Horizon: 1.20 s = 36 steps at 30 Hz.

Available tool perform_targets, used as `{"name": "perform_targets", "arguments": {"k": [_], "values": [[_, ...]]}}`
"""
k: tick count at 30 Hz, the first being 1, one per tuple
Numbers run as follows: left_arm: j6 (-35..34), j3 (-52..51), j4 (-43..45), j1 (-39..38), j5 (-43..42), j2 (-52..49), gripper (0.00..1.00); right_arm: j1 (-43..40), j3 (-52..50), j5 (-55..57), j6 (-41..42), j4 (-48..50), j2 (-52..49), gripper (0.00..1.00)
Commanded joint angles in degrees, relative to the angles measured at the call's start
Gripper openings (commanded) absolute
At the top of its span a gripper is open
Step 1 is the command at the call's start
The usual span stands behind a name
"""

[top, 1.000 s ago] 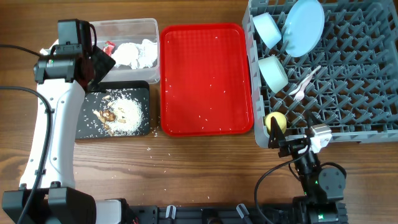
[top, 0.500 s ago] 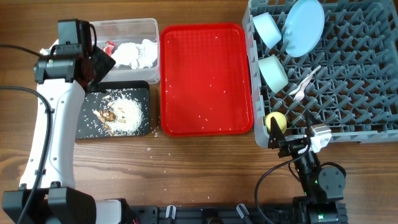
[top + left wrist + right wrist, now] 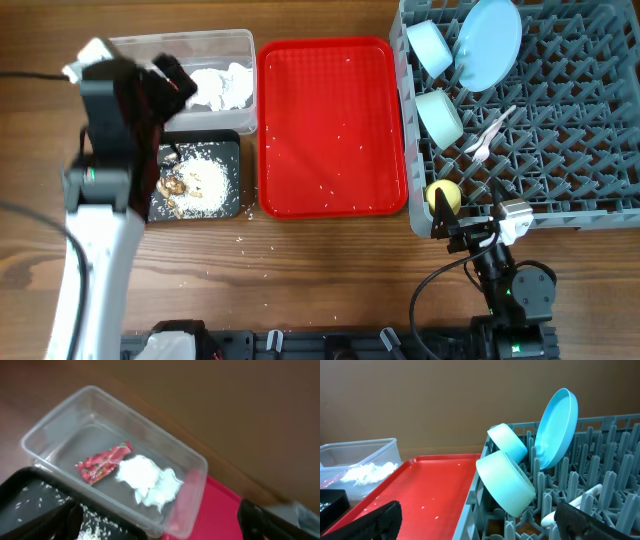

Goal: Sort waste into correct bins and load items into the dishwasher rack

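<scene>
Apparently sorted: wrapper (image 3: 104, 462) and napkins (image 3: 147, 480) share the clear tub (image 3: 45, 435) as dry trash, rice (image 3: 205, 182) fills the black tray (image 3: 231, 141), plate (image 3: 557, 425) and bowls (image 3: 507, 482) lean between rack (image 3: 580, 120) pegs to drain, both jaws spread wide, empty.

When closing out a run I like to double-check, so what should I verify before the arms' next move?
1. Red wrapper and napkins in the clear tub: ok.
2. Rice on the black tray: ok.
3. Red tray free of rice: not ok, grains scattered on it.
4. Plate, far bowl, near bowl, yellow cup and white cutlery in the rack: ok.
5. Left gripper and right gripper open, empty: ok.
6. Table free of grains: not ok.
</scene>
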State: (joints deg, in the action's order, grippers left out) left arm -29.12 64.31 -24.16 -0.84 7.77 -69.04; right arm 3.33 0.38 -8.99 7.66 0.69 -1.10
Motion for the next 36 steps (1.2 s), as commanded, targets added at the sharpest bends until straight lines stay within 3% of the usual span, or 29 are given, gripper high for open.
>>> {"name": "perform_targets", "arguments": {"k": [1, 8, 12, 19, 25, 36], "values": [[17.1, -16.0, 10.6, 0.0, -13.4, 12.3, 1.0, 0.2, -0.1, -1.0, 0.9, 0.1, 0.3, 1.0], [18.4, -46.6, 26.5, 0.0, -13.1, 41.0, 1.0, 0.2, -0.1, -1.0, 0.9, 0.1, 0.3, 1.0], [18.4, -58.3, 28.0, 0.0, -12.2, 54.2, 1.0, 0.2, -0.1, -0.9, 0.9, 0.1, 0.3, 1.0], [18.4, -62.4, 26.3, 0.0, -11.5, 61.8, 1.0, 0.2, -0.1, -1.0, 0.9, 0.1, 0.3, 1.0], [18.4, -62.6, 17.2, 0.0, -11.5, 69.0, 1.0, 0.2, -0.1, -0.9, 0.9, 0.1, 0.3, 1.0], [18.4, -62.6, 17.2, 0.0, -11.6, 68.9, 1.0, 0.2, -0.1, -0.9, 0.9, 0.1, 0.3, 1.0]]}}
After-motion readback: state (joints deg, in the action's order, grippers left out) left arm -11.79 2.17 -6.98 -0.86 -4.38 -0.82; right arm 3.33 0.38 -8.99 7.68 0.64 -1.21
